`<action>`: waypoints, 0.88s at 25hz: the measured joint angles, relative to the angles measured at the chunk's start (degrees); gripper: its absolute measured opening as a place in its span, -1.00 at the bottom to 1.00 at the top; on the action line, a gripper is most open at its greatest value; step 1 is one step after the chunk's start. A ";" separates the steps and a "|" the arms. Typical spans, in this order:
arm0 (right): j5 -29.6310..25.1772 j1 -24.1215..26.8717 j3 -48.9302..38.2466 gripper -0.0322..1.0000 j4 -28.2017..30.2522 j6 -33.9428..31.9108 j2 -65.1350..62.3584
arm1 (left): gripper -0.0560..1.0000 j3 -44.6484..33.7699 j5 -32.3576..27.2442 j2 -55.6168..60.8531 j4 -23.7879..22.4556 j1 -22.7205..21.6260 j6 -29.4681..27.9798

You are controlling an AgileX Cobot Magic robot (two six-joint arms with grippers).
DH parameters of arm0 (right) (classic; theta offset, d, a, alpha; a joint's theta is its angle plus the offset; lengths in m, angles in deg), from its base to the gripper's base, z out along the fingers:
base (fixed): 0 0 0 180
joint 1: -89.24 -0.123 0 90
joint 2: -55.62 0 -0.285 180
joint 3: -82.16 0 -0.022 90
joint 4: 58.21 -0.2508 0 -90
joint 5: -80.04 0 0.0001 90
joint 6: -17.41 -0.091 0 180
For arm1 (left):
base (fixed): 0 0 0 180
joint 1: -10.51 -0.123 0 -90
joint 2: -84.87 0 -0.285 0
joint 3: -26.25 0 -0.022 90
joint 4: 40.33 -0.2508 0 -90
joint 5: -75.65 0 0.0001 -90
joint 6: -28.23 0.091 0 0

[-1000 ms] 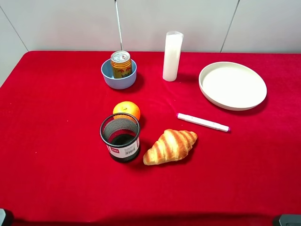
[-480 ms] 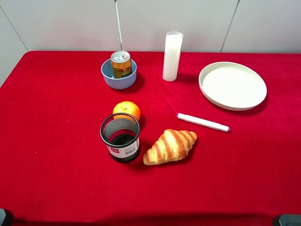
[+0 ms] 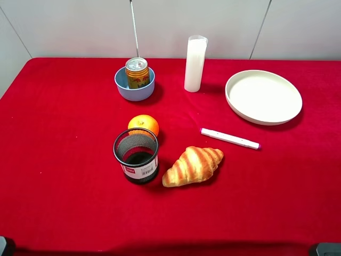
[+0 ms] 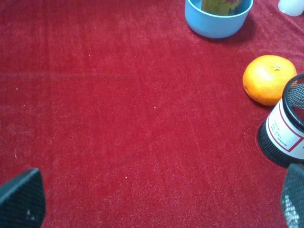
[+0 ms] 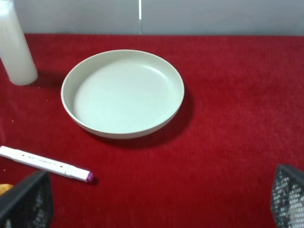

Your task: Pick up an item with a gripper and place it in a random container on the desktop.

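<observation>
one can stands upright in the blue bowl on the red surface; both hands, left hand and right hand, spread, holding nothing.

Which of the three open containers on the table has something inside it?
The light-blue bowl: the drink can stands in it. The mesh pen cup and cream plate look empty.
</observation>
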 joint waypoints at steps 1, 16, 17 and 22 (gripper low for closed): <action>0.00 0.00 0.00 0.41 0.00 0.00 0.00 | 0.99 0.00 0.00 0.00 0.00 0.00 0.00; 0.00 0.00 0.00 0.41 0.00 0.00 0.00 | 0.99 0.00 0.00 0.00 0.00 0.00 0.02; 0.00 0.00 0.00 0.41 0.00 0.00 0.00 | 0.99 0.00 0.00 0.00 0.00 0.00 0.02; 0.00 0.00 0.00 0.41 0.00 0.00 0.00 | 0.99 0.00 0.00 0.00 0.00 0.00 0.07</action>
